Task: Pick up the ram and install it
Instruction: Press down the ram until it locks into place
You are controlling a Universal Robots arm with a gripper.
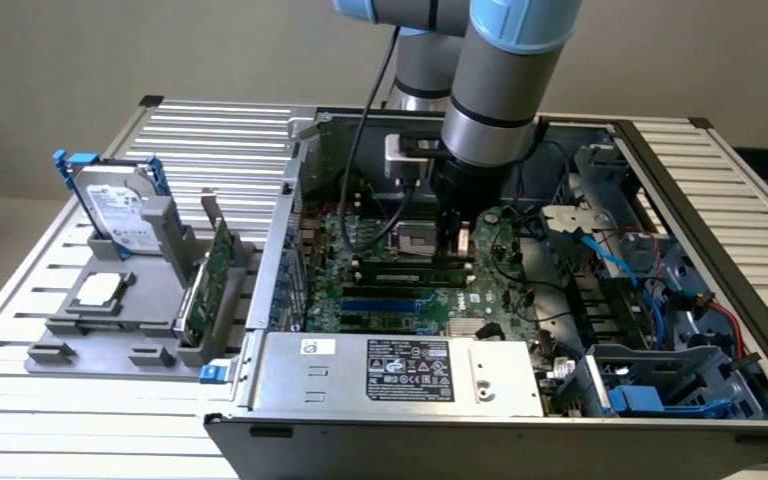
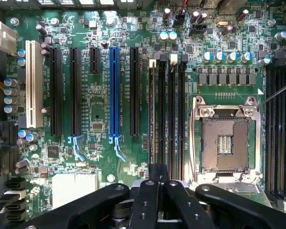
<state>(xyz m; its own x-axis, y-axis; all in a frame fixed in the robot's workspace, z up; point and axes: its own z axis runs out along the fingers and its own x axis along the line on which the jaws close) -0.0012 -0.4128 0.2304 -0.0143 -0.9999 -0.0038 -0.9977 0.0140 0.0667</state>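
While the gripper (image 1: 460, 243) hangs at frame centre with fingers (image 2: 158, 191) pressed together holding nothing, the ram (image 1: 408, 267) sits seated in a motherboard (image 1: 418, 300) slot just beside it, long axis horizontal across the exterior view, edge upward, computer case (image 1: 518, 400) around it.

The motherboard (image 2: 100, 119) is glossy green laminate with matt black plastic slots (image 2: 133, 90) and one blue (image 2: 114, 90). At its upper middle in the exterior view the socket (image 2: 226, 143) is bright bare metal. The gripper (image 2: 158, 191) is satin black plastic. The case (image 1: 357, 375) is dull grey sheet metal; the table (image 1: 211, 140) is ribbed aluminium.
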